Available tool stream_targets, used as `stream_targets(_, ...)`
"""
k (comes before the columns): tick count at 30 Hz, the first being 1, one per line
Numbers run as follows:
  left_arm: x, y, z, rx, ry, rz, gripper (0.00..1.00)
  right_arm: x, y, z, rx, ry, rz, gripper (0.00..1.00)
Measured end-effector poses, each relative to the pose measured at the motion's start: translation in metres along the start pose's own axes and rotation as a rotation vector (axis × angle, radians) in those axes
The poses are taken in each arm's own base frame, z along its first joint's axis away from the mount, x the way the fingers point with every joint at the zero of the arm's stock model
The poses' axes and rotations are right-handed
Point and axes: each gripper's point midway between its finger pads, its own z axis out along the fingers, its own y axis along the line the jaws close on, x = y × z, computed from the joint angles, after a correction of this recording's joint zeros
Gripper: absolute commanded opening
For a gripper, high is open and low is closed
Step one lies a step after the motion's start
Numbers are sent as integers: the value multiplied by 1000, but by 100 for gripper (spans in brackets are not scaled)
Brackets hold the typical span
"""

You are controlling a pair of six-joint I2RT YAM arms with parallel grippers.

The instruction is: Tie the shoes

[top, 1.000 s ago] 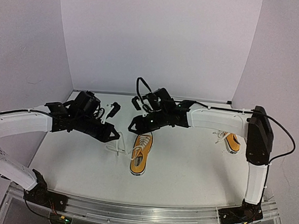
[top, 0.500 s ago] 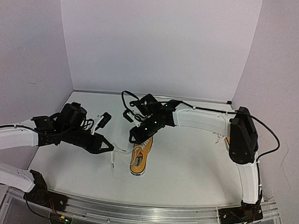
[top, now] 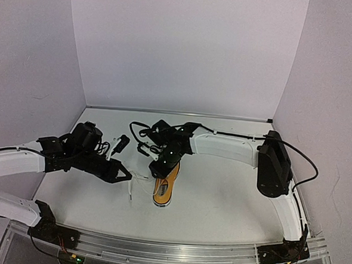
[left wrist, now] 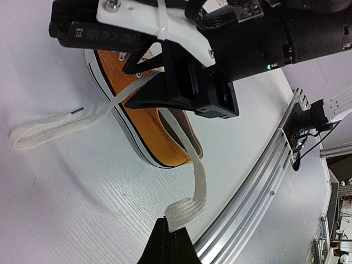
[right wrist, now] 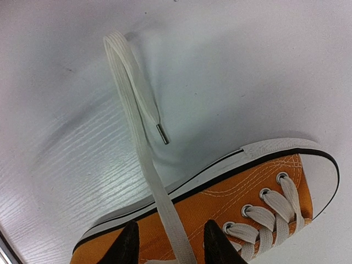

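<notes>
Right arm: swung left and low over the shoe (top: 163, 190), mid-table. Right gripper (right wrist: 171, 242): jaws apart, straddling loose lace (right wrist: 144, 144). Left gripper (left wrist: 169, 241): closed, pinching slack lace (left wrist: 197, 179). Risk: pull drags light shoe, or lace slips free.

White arm shells (top: 7, 160), black joints (top: 272, 168), several green indicator lights (left wrist: 268, 66).

Probably a robotics lab test cell: plain pale walls (top: 187, 49) box in a bare white table (top: 231, 201), with white robot arms (top: 223, 148) bolted to an aluminium rail (top: 174, 251) at its front.
</notes>
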Motion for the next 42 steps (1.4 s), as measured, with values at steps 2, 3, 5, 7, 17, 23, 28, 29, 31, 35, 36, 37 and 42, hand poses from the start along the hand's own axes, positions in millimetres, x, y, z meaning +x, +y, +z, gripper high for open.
stream_targets(2, 0, 0, 0, -1, 0, 0, 0, 7, -1, 4, 21, 29, -20, 33)
stream_targets(3, 0, 0, 0, -1, -1, 0, 0, 10, -2, 5, 29, 42, -28, 31)
stream_targets(5, 0, 0, 0, -2, -1, 0, 0, 14, -3, 7, 47, 58, -41, 26)
stream_targets(7, 0, 1, 0, -4, -2, -1, 0, 15, -5, 7, 65, 64, -53, 20)
stream_targets(17, -12, 13, 9, -54, 1, -42, 0, 13, -6, 4, 70, 53, -54, 6)
stream_targets(23, -36, 33, 9, -95, -50, -122, 0, 10, -10, -12, 55, 9, -15, 2)
stream_targets(28, -50, 40, 18, -101, -65, -156, 0, 13, -20, -21, 37, -22, 39, 4)
stream_targets(29, -53, 41, 20, -100, -66, -160, 0, 13, -22, -22, 31, -28, 49, 6)
stream_targets(31, -57, 42, 25, -98, -69, -166, 0, 15, -23, -22, 19, -33, 65, 12)
stream_targets(35, -62, 45, 32, -95, -70, -179, 0, 16, -25, -25, -6, -52, 97, 3)
stream_targets(36, -64, 47, 33, -96, -72, -182, 0, 15, -25, -27, -13, -62, 106, 0)
stream_targets(37, -65, 48, 35, -95, -73, -185, 0, 13, -26, -30, -16, -72, 108, 0)
stream_targets(42, -71, 49, 37, -90, -87, -190, 0, 7, -27, -37, -32, -106, 127, 1)
